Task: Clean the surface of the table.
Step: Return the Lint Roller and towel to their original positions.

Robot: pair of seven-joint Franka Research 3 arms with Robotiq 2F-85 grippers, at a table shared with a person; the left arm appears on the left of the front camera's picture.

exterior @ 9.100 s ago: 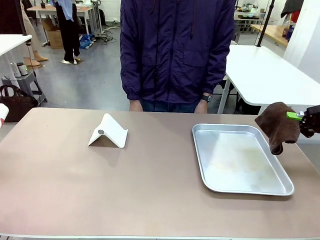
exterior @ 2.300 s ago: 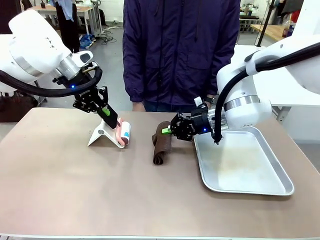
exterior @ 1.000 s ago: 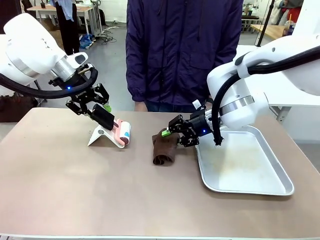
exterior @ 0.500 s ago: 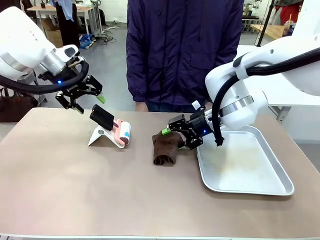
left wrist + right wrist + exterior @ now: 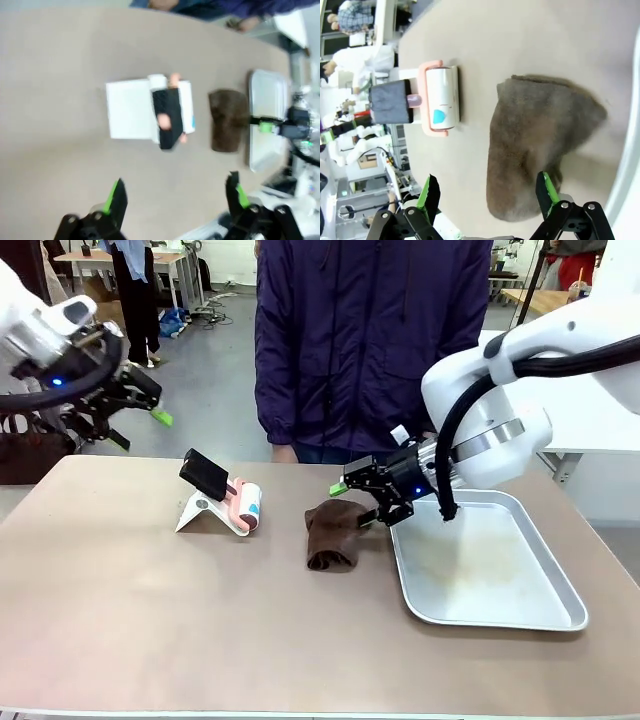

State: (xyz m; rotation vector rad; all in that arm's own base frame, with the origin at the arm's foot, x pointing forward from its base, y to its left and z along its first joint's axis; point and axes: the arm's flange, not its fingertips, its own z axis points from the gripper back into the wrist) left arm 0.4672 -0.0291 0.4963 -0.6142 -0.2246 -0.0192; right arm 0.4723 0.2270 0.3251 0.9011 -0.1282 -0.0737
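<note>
The near edge of the worktop lies bare. Toward 12 o'clock stand a lint roller on a white stand, a brown cloth and, at 2 o'clock, a metal tray.

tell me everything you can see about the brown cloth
The cloth is dark brown, fuzzy like terry or microfibre, crumpled into a loose folded lump rather than spread flat. It lies on the table between the lint roller on its white stand and the tray, close to the tray's left rim. The right gripper hovers at its far end with jaws open; whether a fingertip touches it can't be told.
</note>
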